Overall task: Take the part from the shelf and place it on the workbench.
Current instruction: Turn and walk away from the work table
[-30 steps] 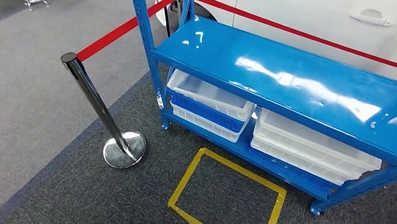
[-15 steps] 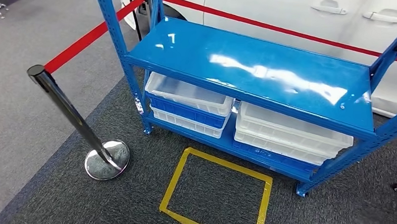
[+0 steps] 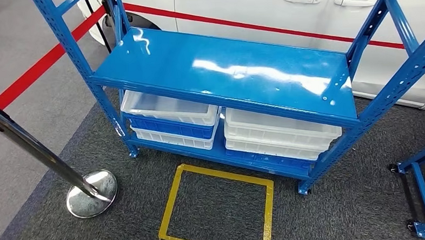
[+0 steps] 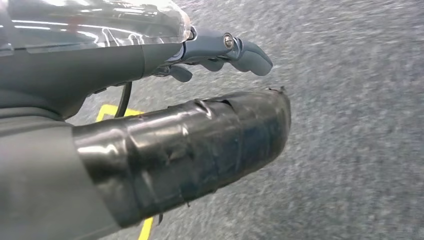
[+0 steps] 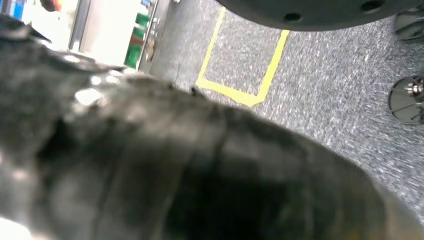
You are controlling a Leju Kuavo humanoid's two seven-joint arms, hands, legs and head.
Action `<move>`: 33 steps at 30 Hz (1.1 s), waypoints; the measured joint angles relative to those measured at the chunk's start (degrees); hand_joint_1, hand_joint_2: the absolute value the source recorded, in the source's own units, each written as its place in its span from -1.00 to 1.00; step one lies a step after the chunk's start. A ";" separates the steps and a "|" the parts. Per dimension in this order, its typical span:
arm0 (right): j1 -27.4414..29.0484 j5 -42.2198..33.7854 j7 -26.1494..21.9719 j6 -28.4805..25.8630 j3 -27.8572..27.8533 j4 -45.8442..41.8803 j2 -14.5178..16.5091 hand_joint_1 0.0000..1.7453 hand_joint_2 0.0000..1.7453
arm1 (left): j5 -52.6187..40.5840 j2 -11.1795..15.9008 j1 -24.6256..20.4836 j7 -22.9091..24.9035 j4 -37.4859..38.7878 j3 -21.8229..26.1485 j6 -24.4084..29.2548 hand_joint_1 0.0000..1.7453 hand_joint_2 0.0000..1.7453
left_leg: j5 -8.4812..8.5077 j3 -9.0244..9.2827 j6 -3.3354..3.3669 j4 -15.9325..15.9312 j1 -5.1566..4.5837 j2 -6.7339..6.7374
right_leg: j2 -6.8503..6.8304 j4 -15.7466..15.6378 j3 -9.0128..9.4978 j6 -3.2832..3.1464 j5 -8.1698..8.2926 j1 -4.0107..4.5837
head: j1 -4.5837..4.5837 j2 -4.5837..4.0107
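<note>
The robot looks to be in the approach step, facing the shelf (image 3: 224,71) with the taped square (image 3: 217,206) on the carpet before it. The left hand (image 4: 200,115) hangs low over the carpet, fingers loosely apart and holding nothing. The right hand (image 5: 175,165) is a dark blur up close; I cannot tell whether it is apart or closed. I cannot make out the part; perhaps it lies in the bins (image 3: 169,119), well ahead of both hands. Next, I'd judge: step up, raise a hand.
</note>
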 joint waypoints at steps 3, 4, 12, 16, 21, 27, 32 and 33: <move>0.19 0.02 0.06 -0.02 0.00 0.01 -0.03 -1.00 -1.00 | -0.02 -0.01 -0.22 0.01 0.00 0.01 0.00 -1.00 -1.00 | -0.02 0.49 0.93 -1.05 -0.15 0.54 | 1.33 0.25 -0.60 1.01 0.05 -0.13 | 0.03 0.00; 0.29 0.03 0.09 -0.02 0.00 0.02 -0.04 -1.00 -1.00 | -0.01 -0.01 -0.30 0.00 0.00 0.02 0.00 -1.00 -1.00 | 0.14 0.64 1.33 -1.27 -0.12 1.17 | 0.69 0.54 -0.76 1.32 -0.17 -0.13 | 0.07 0.00; 0.25 0.31 0.31 -0.28 0.00 0.02 -0.05 -1.00 -1.00 | 0.01 -0.02 -0.11 -0.14 0.00 0.05 -0.04 -1.00 -1.00 | -0.29 1.37 2.23 -1.81 -0.24 5.71 | -5.70 11.63 -6.58 2.19 -3.36 -0.33 | 0.31 0.00; 0.28 0.49 0.61 -0.54 0.01 0.02 -0.07 -1.00 -1.00 | 0.01 -0.18 -0.35 -0.22 0.00 0.05 -0.04 -1.00 -1.00 | -0.78 1.96 1.39 -1.92 -0.41 6.39 | -6.97 0.08 -0.74 0.54 0.40 0.56 | 0.29 0.00; 0.17 0.55 0.77 -0.85 0.02 0.02 -0.06 -1.00 -1.00 | 0.01 -0.27 -0.56 -0.28 0.00 0.05 -0.01 -1.00 1.00 | -2.83 1.32 0.04 0.63 -0.43 5.11 | -6.39 -1.77 0.41 -0.85 0.85 0.14 | 0.19 0.00; 0.01 1.09 1.68 -1.37 0.03 0.02 -0.03 -1.00 0.00 | 0.02 -0.27 -0.13 -0.58 0.00 0.05 -0.22 -1.00 1.00 | -4.10 -4.98 -0.41 10.48 -0.29 3.66 | -5.04 -1.45 0.90 -1.32 0.29 0.21 | 0.11 0.00; -0.01 2.00 2.50 -1.28 0.16 0.04 0.03 -1.00 1.00 | 0.01 -0.11 -0.23 -1.25 0.00 0.05 -1.26 -1.00 1.00 | 0.80 -0.58 0.66 -0.96 -0.62 3.17 | -4.39 0.19 0.46 0.03 -0.86 0.53 | 0.17 0.00; -0.03 2.14 2.62 -1.21 0.21 0.04 0.03 -1.00 1.00 | -0.01 -0.10 -0.27 -1.29 0.00 0.05 -1.37 -1.00 1.00 | 0.92 -0.54 0.99 -1.04 -0.59 3.19 | -4.35 0.13 0.47 0.28 -0.86 0.47 | 0.19 0.00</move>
